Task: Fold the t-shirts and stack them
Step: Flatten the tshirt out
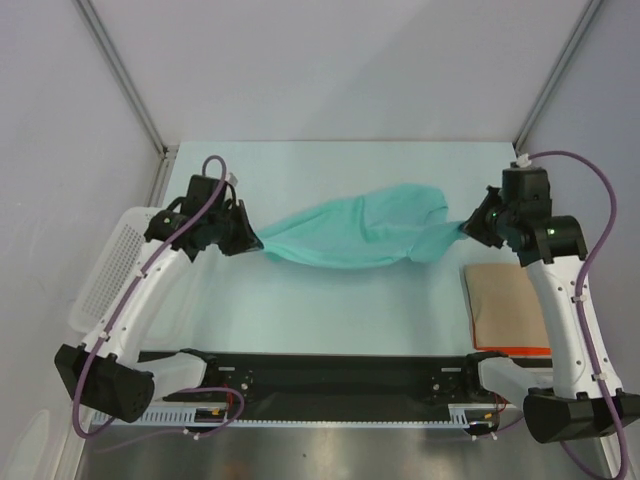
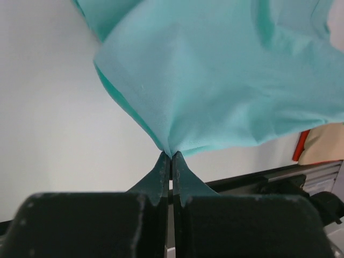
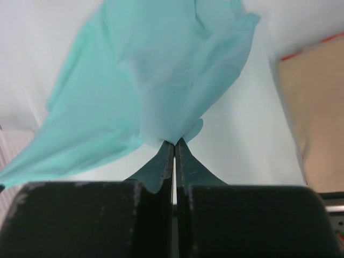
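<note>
One teal t-shirt hangs bunched and stretched between my two grippers over the middle of the table. My left gripper is shut on its left end; in the left wrist view the cloth fans out from the pinched fingertips. At the shirt's right end my right gripper is shut on the fabric, which in the right wrist view spreads away from the closed tips. The shirt sags slightly in the middle, and I cannot tell whether it touches the table.
A white mesh basket stands at the left table edge beside the left arm. A stack of folded t-shirts, brown on top, lies at the right, under the right arm, also visible as brown cloth in the right wrist view. Grey walls enclose the table.
</note>
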Motion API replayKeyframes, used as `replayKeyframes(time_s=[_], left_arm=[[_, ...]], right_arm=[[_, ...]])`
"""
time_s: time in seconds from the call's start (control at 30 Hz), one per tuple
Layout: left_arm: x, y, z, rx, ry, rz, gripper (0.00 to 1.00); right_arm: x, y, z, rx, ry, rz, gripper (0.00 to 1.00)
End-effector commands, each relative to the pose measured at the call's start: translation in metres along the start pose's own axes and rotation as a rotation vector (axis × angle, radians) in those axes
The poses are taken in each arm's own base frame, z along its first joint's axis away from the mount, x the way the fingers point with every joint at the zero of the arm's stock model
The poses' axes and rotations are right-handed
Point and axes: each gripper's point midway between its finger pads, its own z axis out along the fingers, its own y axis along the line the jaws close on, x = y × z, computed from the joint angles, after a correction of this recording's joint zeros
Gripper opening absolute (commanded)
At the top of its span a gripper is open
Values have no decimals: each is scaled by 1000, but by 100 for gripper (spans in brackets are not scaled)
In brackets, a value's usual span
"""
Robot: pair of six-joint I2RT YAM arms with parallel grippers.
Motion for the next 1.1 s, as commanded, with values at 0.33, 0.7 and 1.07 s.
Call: replayKeyframes(time_s=[0.33, 0.7, 1.07], left_arm=[[50, 27, 45, -35, 238, -79, 0], [104, 68, 94, -83, 375, -76, 26], [134, 73, 90, -62, 380, -114, 50]], right_arm=[[-6, -13, 1, 31, 40, 3, 0], [14, -19, 19, 31, 111, 6, 0], [22, -19, 26, 20, 146, 2, 0]])
